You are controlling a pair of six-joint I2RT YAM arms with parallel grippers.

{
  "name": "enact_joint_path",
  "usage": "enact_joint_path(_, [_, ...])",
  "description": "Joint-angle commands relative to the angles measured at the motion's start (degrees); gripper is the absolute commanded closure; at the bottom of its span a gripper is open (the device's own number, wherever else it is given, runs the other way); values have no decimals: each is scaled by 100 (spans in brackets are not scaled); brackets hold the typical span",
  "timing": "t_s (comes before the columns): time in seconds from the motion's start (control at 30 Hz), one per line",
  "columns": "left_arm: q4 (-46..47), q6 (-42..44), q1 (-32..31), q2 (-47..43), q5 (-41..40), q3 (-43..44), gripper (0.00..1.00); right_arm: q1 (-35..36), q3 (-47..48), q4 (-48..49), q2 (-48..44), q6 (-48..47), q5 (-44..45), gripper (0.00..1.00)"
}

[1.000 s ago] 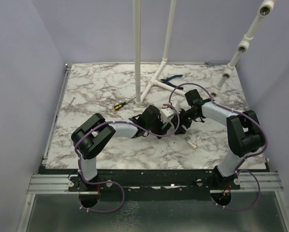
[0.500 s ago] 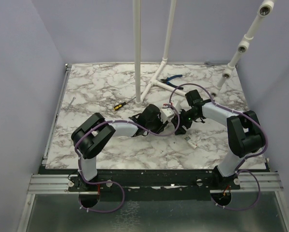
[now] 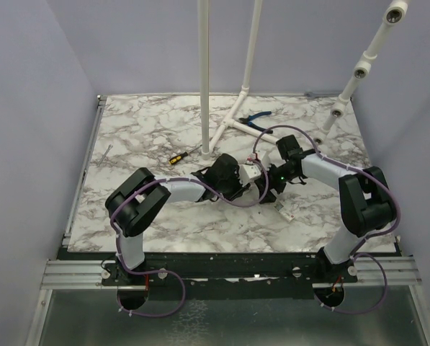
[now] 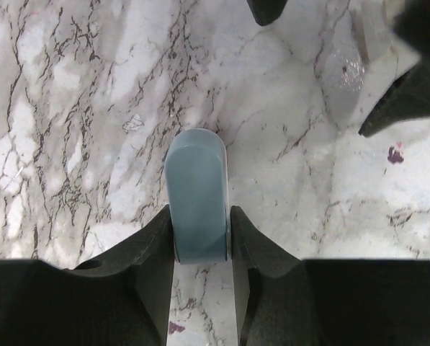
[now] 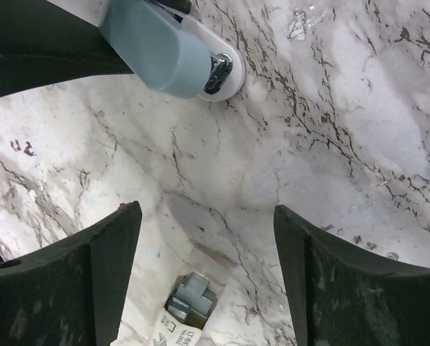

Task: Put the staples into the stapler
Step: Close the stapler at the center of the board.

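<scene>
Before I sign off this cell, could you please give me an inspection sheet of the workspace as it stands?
Surface: white marble-patterned tabletop, grey-veined.
Job's things: pale blue-green mini stapler, in the left tool; small grey block on a white slip, possibly staples, lying below the right tool.
Clutter: yellow-handled screwdriver; blue-handled pliers.
Grippers: left tool shut on the stapler; right tool open, empty.
Cables: purple cables looped along both arms.
Surroundings: white plastic pipe frame; lilac walls.

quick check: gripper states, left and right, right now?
Left gripper: closed on the stapler.
Right gripper: open, holding nothing.
</scene>
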Motion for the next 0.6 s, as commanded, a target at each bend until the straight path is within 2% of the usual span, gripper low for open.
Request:
enact_joint_path(0.0, [-754, 945, 25, -245, 260, -243, 100, -49, -48, 236, -238, 384, -391, 19])
enact_joint_path(0.13, [-761, 1770, 63, -699, 817, -401, 100, -291, 120, 85, -380, 596, -1013, 13])
enact_joint_path(0.23, [-832, 2337, 139, -1012, 1169, -485, 100, -558, 437, -415, -367, 579, -1731, 9])
enact_joint_path(0.47, [-2308, 3783, 172, -1170, 2050, 83, 100, -608, 1177, -1532, 126, 572, -3196, 5])
enact_joint_path(0.57, [-2837, 4131, 174, -1124, 2280, 499, 100, -606, 1583, -2247, 536, 228, -3696, 5])
